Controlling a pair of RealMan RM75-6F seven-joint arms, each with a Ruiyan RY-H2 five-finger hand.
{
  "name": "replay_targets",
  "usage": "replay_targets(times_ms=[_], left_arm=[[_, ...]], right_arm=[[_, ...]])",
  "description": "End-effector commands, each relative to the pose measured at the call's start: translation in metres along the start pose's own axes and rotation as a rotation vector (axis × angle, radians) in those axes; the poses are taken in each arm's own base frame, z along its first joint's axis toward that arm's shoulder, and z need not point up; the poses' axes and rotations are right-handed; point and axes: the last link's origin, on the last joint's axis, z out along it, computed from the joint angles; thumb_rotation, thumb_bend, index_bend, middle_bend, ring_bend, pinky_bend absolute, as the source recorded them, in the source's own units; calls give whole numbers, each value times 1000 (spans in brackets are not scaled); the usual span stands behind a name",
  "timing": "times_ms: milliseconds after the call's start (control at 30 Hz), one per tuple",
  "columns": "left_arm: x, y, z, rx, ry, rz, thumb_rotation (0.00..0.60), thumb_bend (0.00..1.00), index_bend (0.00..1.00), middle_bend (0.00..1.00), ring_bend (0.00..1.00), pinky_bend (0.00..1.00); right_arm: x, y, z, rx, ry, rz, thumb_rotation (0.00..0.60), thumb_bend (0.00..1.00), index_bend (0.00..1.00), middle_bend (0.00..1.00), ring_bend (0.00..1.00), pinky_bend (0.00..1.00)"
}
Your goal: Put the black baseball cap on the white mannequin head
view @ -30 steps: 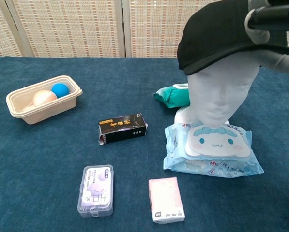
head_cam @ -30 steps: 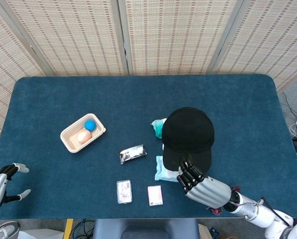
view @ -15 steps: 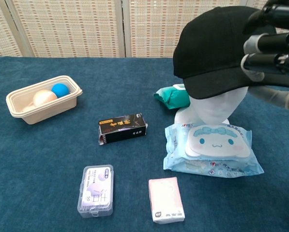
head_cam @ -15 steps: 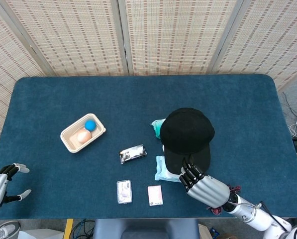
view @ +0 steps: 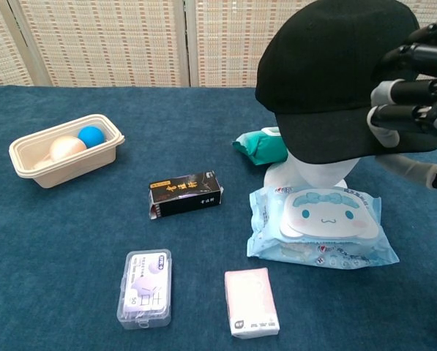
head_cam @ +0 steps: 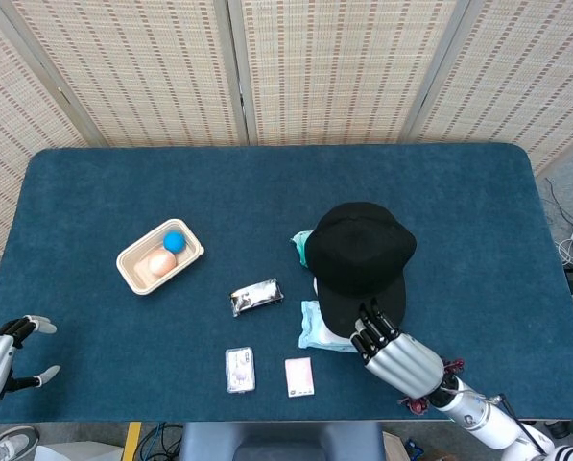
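Cap sitting on the head, near the tabletop's middle.
Right hand (view: 412,88) gripping the black baseball cap (head_cam: 363,254) over the white mannequin head (view: 328,170); left hand (head_cam: 6,353) idling open; blue-carpeted tabletop (head_cam: 267,192), woven screens (head_cam: 315,67) behind.

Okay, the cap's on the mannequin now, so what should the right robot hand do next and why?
Probably let go of the brim and ease away. The black baseball cap already covers the white mannequin head, while the right robot hand grips its brim.

Blue table (head_cam: 94,202) bears tray (head_cam: 132,270), wipes (view: 322,227), boxes.
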Motion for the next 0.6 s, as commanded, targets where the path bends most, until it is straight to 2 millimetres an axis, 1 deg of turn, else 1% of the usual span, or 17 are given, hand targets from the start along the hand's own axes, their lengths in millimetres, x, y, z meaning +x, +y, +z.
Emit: replay_targets(times_ms=[33,167,367,500,600], left_arm=[[0,0,0,0,1,0,600,119,379,292,256,406],[0,0,1,2,0,0,600,119,379,292,257,406],[0,0,0,1,-1,1,600,119,379,292,256,406],[0,0,1,3,-3,1,600,119,379,292,257,406],[0,0,1,4,-4,1,600,119,379,292,257,406]], right_arm=[[3,1,-1,-11,6,12,600,466,635,549,324,310],[8,2,-4,-18,15,24,600,438,602,539,324,311],[11,3,-8,-36,4,42,600,339,525,511,322,311],[10,5,-11,-50,-17,42,600,295,467,477,297,311],[8,5,-14,-63,-44,45,600,256,404,438,267,311]])
